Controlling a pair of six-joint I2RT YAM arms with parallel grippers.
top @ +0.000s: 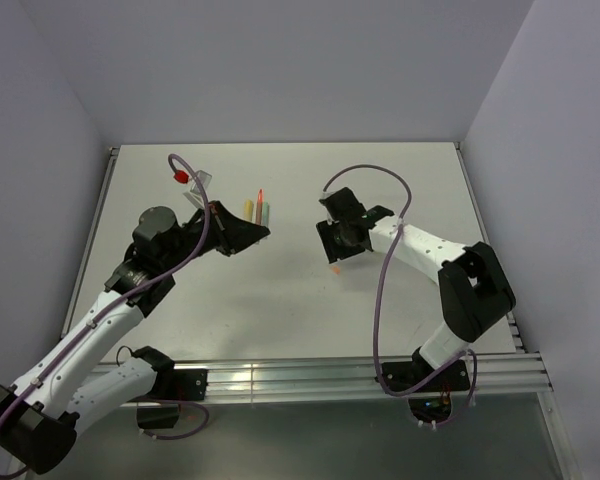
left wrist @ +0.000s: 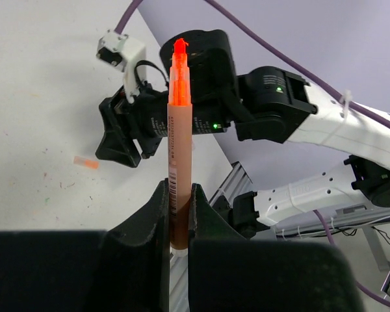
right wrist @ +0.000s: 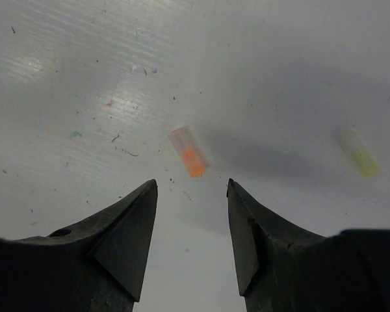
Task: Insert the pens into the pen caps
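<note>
My left gripper (top: 248, 233) is shut on an orange-red pen (left wrist: 179, 130). Its fingers (left wrist: 157, 214) clamp the lower barrel, and the bright orange tip points upward. The pen's tip also shows in the top view (top: 260, 191). A short clear pen cap with an orange end (right wrist: 188, 153) lies on the white table, also seen in the top view (top: 334, 268) and the left wrist view (left wrist: 86, 162). My right gripper (right wrist: 192, 185) is open and empty, hovering just above and short of this cap (top: 340, 238). The other pens are visible in the top view.
A short yellow-green piece (right wrist: 359, 155) lies on the table to the right of the cap. A cream pen (top: 248, 208) and a green pen (top: 266, 213) show beside the left gripper. The table's metal rail (top: 280, 375) runs along the near edge, and grey walls enclose the table.
</note>
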